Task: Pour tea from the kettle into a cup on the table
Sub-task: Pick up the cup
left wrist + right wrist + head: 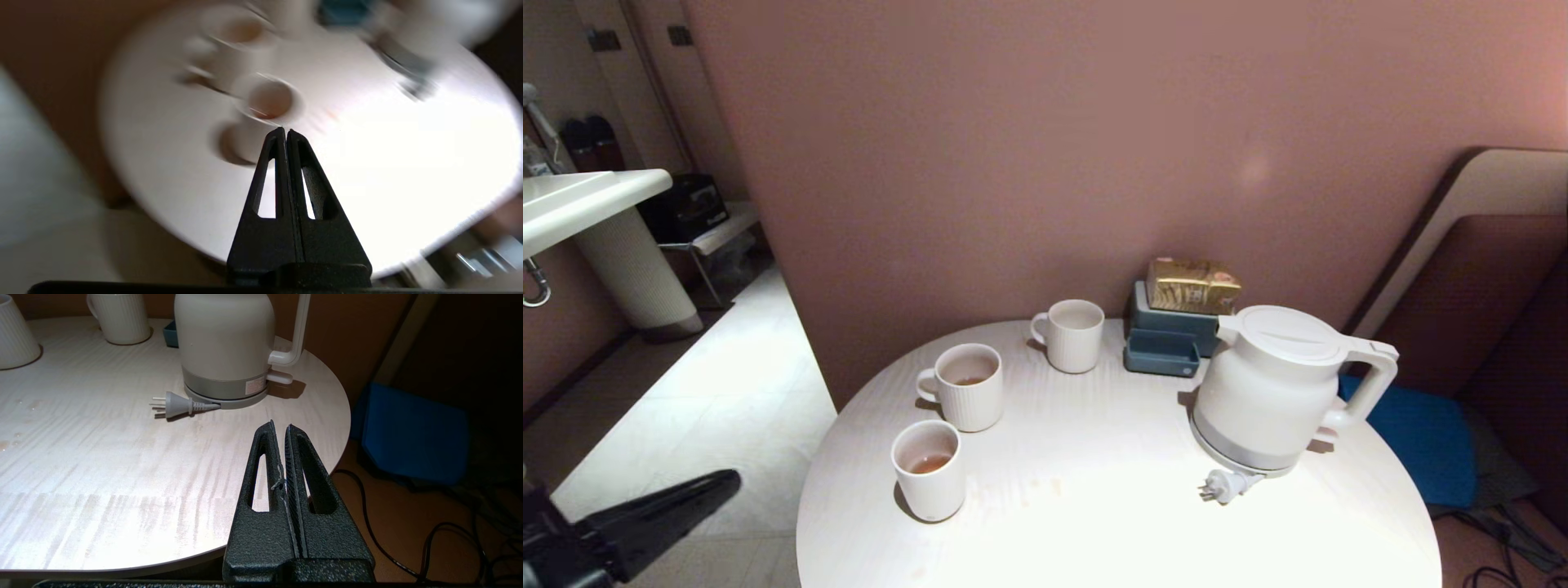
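Observation:
The white kettle stands on its base at the right of the round white table, handle turned right, lid shut. The plain handleless cup sits near the table's left edge with a little reddish-brown tea in it. My left gripper is shut and empty, off the table's left edge over the floor, pointing toward the cup; its tips meet. My right gripper is shut and empty, near the table's front right edge, in front of the kettle.
Two ribbed mugs with handles stand behind the cup. A blue holder with a gold pack sits by the wall. The kettle's plug lies loose on the table. A blue cushion and floor cables lie to the right.

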Robot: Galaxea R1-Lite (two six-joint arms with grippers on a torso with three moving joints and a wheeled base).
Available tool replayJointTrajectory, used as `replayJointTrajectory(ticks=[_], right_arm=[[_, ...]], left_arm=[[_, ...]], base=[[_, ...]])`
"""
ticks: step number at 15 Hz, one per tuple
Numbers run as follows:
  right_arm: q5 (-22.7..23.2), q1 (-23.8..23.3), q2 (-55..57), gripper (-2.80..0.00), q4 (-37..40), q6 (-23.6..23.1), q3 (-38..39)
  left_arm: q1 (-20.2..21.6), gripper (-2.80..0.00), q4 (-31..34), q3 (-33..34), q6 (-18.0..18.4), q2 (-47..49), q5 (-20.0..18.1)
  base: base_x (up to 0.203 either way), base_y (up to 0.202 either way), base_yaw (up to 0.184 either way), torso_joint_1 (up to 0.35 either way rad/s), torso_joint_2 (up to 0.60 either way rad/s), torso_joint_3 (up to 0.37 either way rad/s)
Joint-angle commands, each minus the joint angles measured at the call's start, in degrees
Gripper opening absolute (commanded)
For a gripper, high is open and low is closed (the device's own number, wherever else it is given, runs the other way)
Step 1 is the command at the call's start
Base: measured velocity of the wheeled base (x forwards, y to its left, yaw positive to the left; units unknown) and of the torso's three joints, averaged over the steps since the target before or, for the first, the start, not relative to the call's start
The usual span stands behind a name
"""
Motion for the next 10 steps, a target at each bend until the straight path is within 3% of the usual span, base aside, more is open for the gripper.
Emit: replayJointTrajectory(ticks=[1, 3, 6, 10], right_arm=[[0.0, 0.0, 0.1, -2.8, 0.0, -0.1, 0.0], [0.0, 0.0, 0.1, -2.8, 0.0, -0.1, 0.0], [0.0, 0.0, 0.1, -2.8, 0.0, -0.2, 0.0], [0.0, 0.0, 0.1, -2.8, 0.0, -0.2, 0.0]], left_arm=[[-4.4, -2.8, -0.5, 0.3, -0.1, 9.9, -5.8], [-5.9, -2.8, -1.7, 0.8, 1.3, 15.7, -7.0], [-6.4, -2.8, -10.2, 5.3, 5.9, 22.2, -7.4], [-6.4, -2.8, -11.4, 6.7, 6.1, 25.2, -7.3]], base=[[0.0, 0.0, 0.0, 0.0, 0.0, 0.0], [0.0, 0.0, 0.0, 0.0, 0.0, 0.0], [0.0, 0.0, 0.0, 0.0, 0.0, 0.0], [0.0, 0.0, 0.0, 0.0, 0.0, 0.0]])
